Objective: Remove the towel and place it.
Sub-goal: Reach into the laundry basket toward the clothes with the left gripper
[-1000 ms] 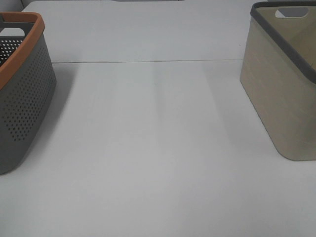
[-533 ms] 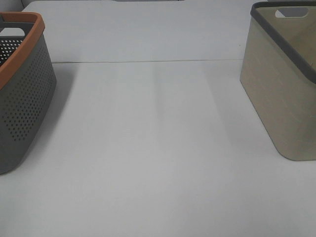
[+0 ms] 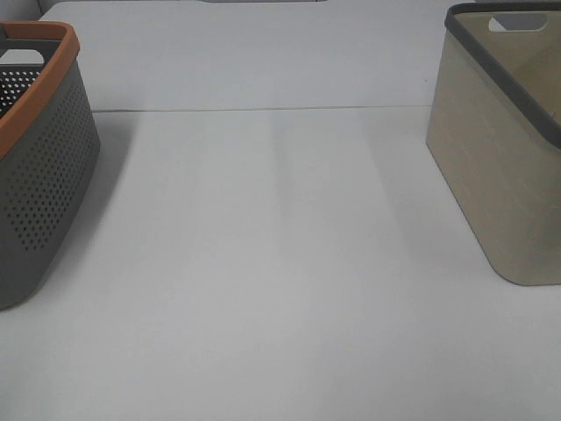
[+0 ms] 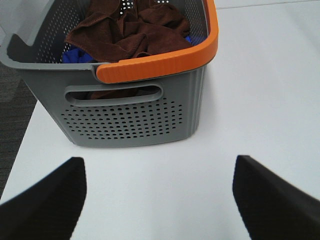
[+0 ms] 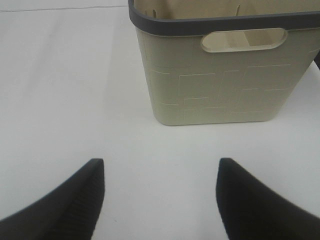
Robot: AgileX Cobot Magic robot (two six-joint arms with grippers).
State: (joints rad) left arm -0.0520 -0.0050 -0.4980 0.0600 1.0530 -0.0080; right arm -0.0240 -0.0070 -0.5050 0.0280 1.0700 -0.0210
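Towel (image 4: 131, 31): dark brown, crumpled, inside grey basket (image 4: 150, 120) with orange rim, lying over blue cloth (image 4: 75, 54). Hidden in high view.
Step, as judged: start of removal, nothing grasped, approach not yet made.
Left pincer (image 4: 160, 200): spread wide, empty, over counter (image 3: 280, 263). Towel ahead, beyond basket's handle wall, well apart.
Next move likely calls for: clear rim, drop onto bunched folds, pinch brown cloth only.
Right pincer (image 5: 160, 200): spread, empty, facing beige basket (image 5: 215, 85), the probable drop spot.

Nothing on the table (image 3: 280, 289) has visibly moved or changed.
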